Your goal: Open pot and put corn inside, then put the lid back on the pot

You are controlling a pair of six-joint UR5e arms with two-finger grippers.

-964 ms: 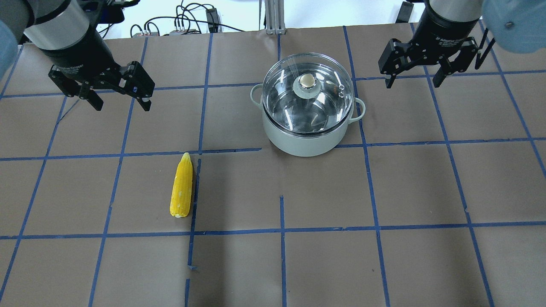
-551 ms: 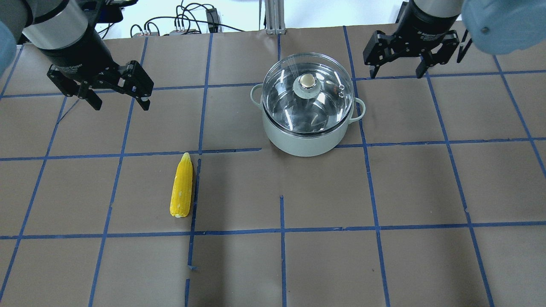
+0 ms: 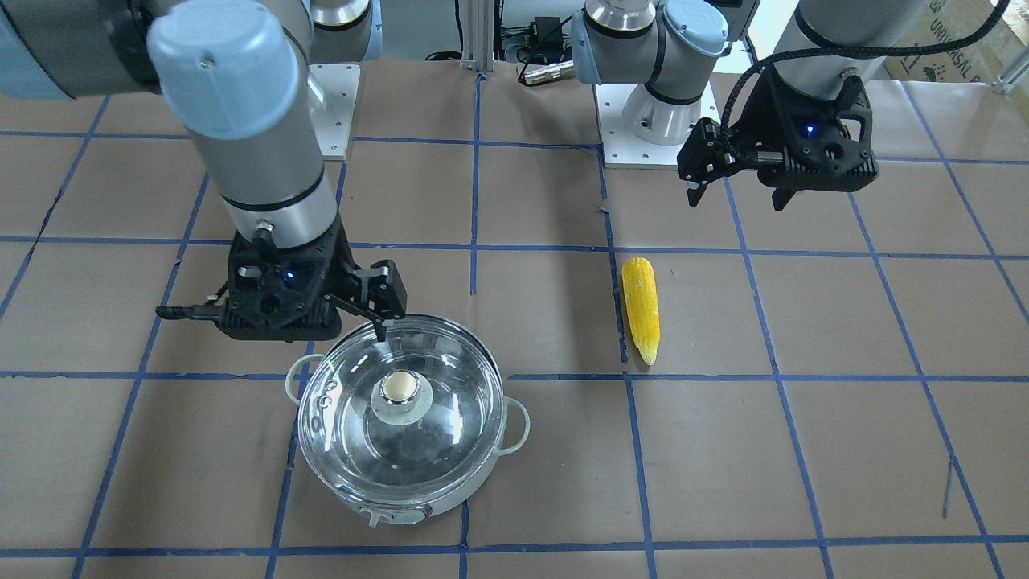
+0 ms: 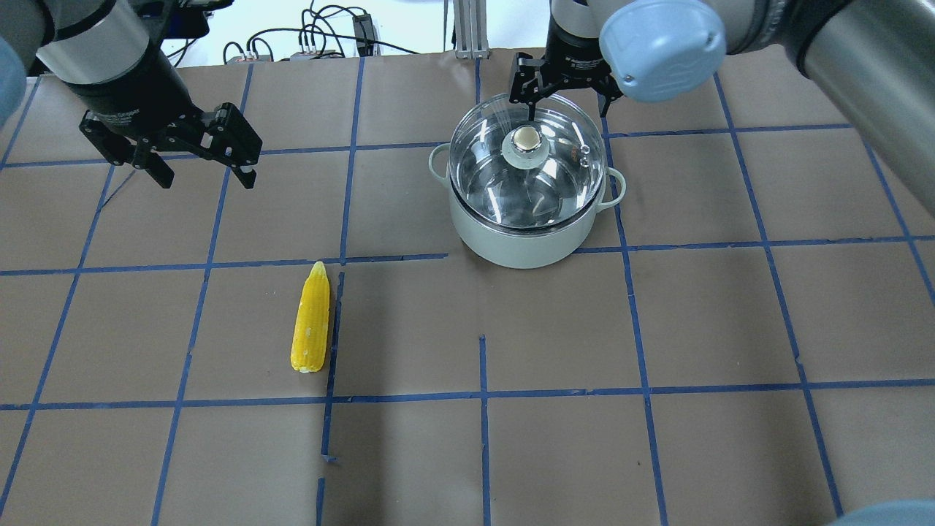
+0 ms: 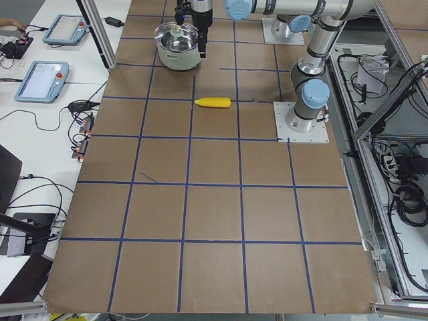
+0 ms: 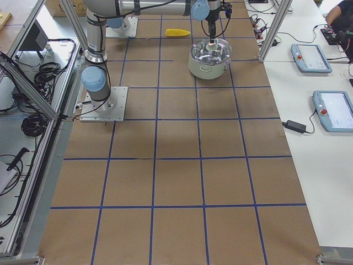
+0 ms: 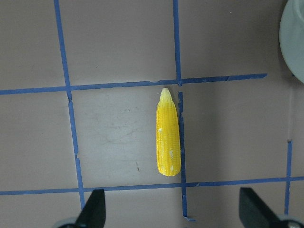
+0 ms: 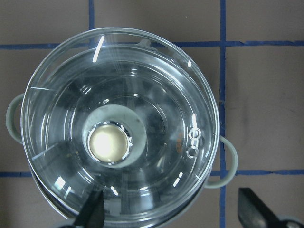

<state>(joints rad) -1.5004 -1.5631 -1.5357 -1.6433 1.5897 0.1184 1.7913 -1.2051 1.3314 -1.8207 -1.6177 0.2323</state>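
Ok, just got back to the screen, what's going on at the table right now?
The right gripper hovers above the pot with its fingers open and not touching anything. The lid sits on the pot, so the opening step is not yet done. The corn lies on the table, well apart from the pot. The left gripper hangs open and empty off to the corn's side.

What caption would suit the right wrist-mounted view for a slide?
Right gripper, open, hovers above the glass lid that sits on the pot.
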